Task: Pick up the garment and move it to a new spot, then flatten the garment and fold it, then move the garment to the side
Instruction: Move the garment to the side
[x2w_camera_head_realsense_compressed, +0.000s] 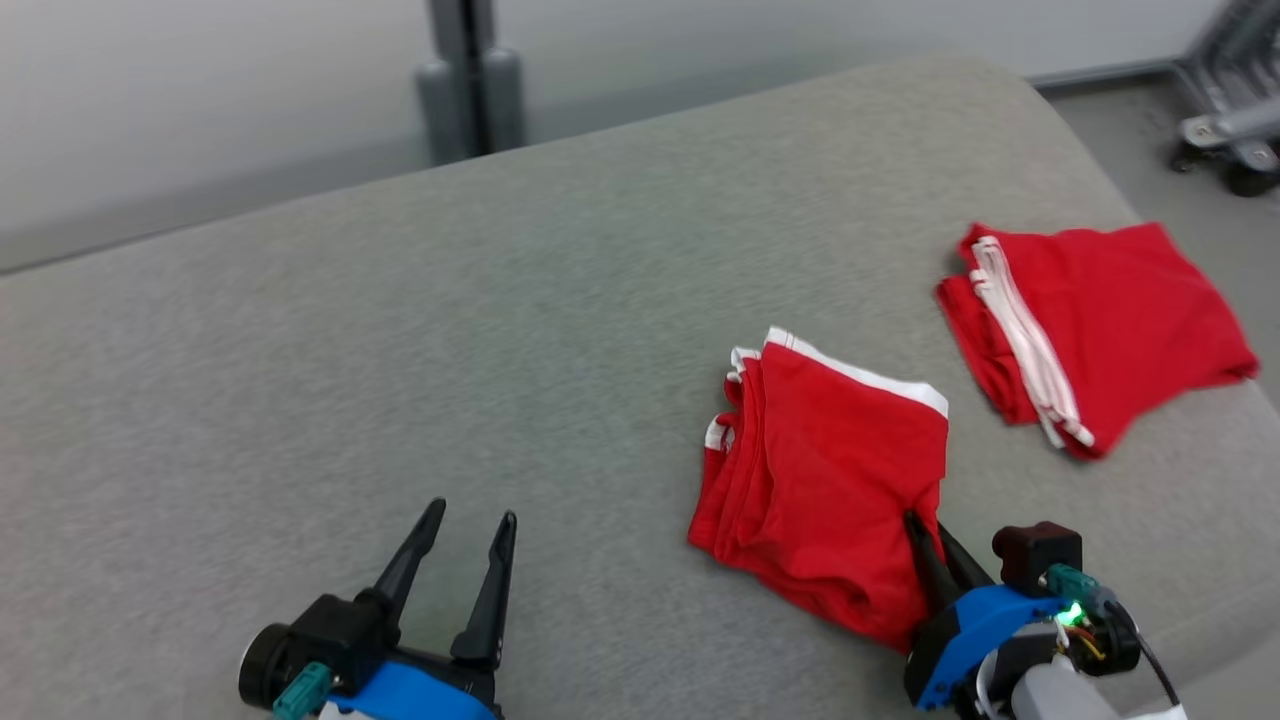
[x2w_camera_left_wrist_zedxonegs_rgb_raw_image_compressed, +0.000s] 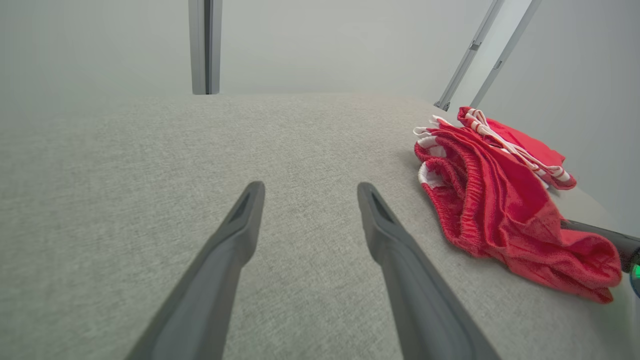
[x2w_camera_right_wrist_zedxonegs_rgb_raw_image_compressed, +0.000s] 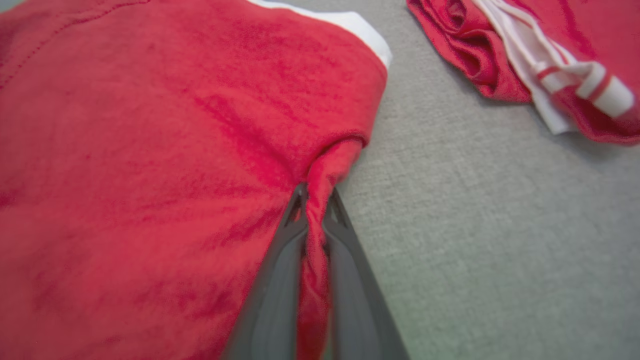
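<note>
right pincer (x2w_camera_head_realsense_compressed: 927, 528): clenched on a pinch of fabric at the near edge of the red shorts (x2w_camera_head_realsense_compressed: 830, 470)
left pincer (x2w_camera_head_realsense_compressed: 474, 512): wide open, holding nothing, over the grey cushion (x2w_camera_head_realsense_compressed: 400, 350)
shorts: lying folded mid-cushion, near a second folded red pair (x2w_camera_head_realsense_compressed: 1100, 320)
progress: fold looks done imo, just the move to the side to go

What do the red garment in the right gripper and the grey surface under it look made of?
Red garment: soft matte knit, perhaps cotton jersey; it bunches where the right gripper pinches it. Grey surface: matte upholstery cloth, seemingly woven, with speckled texture.
</note>
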